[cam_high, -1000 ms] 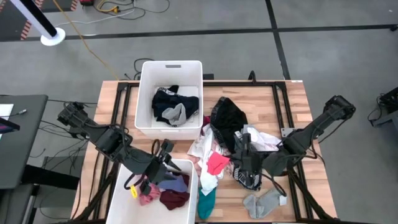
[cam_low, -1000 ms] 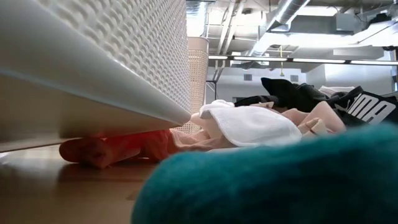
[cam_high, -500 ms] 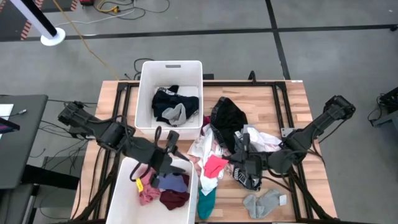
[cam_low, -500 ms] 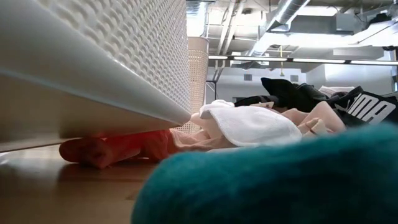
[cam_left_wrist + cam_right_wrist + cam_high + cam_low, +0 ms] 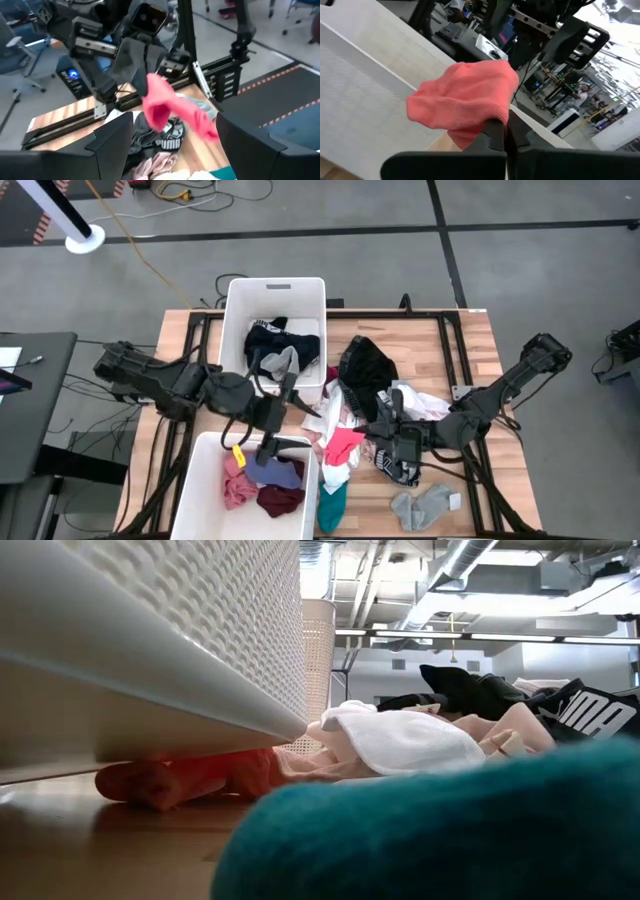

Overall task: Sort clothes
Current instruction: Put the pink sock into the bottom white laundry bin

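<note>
right claw [image 5: 501, 131] pinching one pink garment [image 5: 465, 102]

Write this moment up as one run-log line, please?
left gripper: open, empty, between the bins | right gripper: shut on pink garment, lifted beside near bin | pile: unsorted
</note>
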Robot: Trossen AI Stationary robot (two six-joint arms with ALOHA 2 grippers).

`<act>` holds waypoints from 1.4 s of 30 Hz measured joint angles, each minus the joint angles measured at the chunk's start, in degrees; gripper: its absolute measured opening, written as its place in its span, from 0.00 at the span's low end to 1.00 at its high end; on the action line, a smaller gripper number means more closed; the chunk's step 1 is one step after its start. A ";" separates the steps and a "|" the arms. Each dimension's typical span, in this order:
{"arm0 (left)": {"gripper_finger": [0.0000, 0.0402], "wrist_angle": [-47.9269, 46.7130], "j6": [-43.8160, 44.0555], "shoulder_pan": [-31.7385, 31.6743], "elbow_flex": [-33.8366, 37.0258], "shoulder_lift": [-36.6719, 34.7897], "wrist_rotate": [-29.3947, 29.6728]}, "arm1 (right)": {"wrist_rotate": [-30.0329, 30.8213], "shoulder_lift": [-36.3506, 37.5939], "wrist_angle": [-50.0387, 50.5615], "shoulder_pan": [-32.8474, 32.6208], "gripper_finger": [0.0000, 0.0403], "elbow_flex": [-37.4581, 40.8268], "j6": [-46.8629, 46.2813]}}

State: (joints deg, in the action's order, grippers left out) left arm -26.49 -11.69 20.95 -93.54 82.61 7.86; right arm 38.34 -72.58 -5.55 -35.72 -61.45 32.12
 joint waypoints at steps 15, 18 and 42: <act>0.70 6.58 -0.17 -2.75 -0.03 7.67 5.01 | -0.78 -0.04 -1.07 2.24 0.00 0.00 1.40; 0.69 7.69 -1.52 -2.75 -0.04 7.97 5.72 | -0.87 -0.04 -0.90 1.71 0.00 0.00 1.38; 0.05 7.79 -11.20 -2.02 -0.04 10.10 6.53 | -1.04 -0.04 2.02 0.94 0.01 0.00 -1.90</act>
State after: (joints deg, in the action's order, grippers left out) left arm -18.70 -22.89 18.92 -93.58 92.70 14.40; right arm 37.30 -72.62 -3.52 -34.79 -61.45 30.22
